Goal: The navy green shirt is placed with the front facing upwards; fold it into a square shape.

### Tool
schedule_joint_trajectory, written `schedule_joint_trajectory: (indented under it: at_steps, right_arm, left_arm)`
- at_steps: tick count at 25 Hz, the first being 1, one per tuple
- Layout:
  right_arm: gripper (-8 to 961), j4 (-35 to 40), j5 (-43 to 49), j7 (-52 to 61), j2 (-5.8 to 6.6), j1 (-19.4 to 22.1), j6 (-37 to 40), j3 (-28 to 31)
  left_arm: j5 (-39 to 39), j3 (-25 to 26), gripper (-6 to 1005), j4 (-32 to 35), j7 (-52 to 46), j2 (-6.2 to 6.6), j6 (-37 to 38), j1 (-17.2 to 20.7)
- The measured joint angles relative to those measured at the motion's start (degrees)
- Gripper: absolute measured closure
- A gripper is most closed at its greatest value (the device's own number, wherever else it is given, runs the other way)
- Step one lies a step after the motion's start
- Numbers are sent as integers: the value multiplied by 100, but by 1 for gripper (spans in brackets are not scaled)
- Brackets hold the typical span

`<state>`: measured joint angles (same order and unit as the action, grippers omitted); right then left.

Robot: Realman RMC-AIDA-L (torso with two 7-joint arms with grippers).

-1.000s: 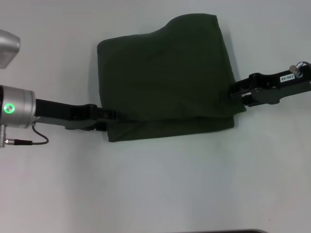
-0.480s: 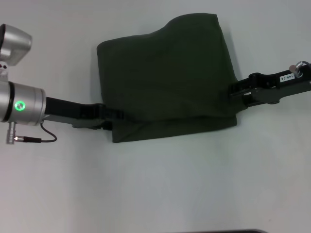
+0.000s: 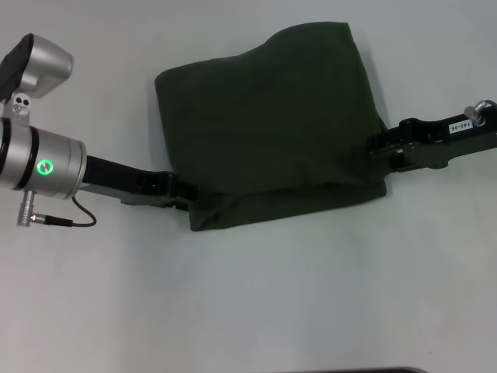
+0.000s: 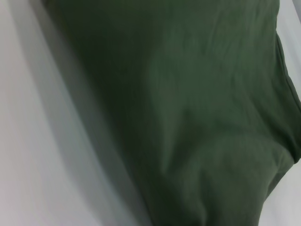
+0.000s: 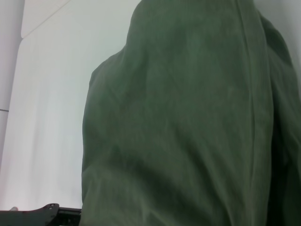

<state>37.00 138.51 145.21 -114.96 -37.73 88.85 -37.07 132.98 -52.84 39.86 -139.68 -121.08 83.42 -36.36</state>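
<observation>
— Where is the navy green shirt point(image 3: 268, 128) right now?

— Lying folded on the white worktop point(image 3: 256, 311) in front of me, a rough rectangle with one far corner humped up. My left gripper point(image 3: 189, 196) is at its near left edge, with its tips lost under the cloth. My right gripper point(image 3: 378, 149) is at the right edge, low down.

— Are your jaws grasping it?

— I cannot tell for either pair. The fabric covers the tips, and both wrist views show mostly green cloth up close.

— How do you expect it to handle?

— Soft and light, I judge, with no stiffness. It drapes and creases, so layers may slide over one another or sag between my two holds. The sensible place to grip is the edge hems near the corners, pinching all layers together and keeping both sides level.
</observation>
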Motion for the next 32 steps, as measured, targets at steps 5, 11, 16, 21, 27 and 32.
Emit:
schedule_joint_trajectory:
  at_steps: [5,11,16,21,27,32]
  right_arm:
    - [405,0,-6,22,7,3,1,5]
    - [404,-2,-9,45,58,13,3,7]
    - [434,-59,-9,55,61,19,18,7]
    - [508,-128,-37,56,48,18,18,7]
    - [597,-209,-33,-19,22,-8,18,-61]
    - [712,-205,-8,-39,-8,-43,45,-271]
  left_arm:
    - [0,-10,535,38,-20,12,24,-2]
    - [0,8,773,89,-24,52,107,1]
    - [0,17,884,196,-35,58,143,27]
    - [-3,20,901,197,-37,59,147,20]
    - [-32,20,900,198,-40,59,149,8]
    - [-45,20,893,198,-42,59,163,-15]
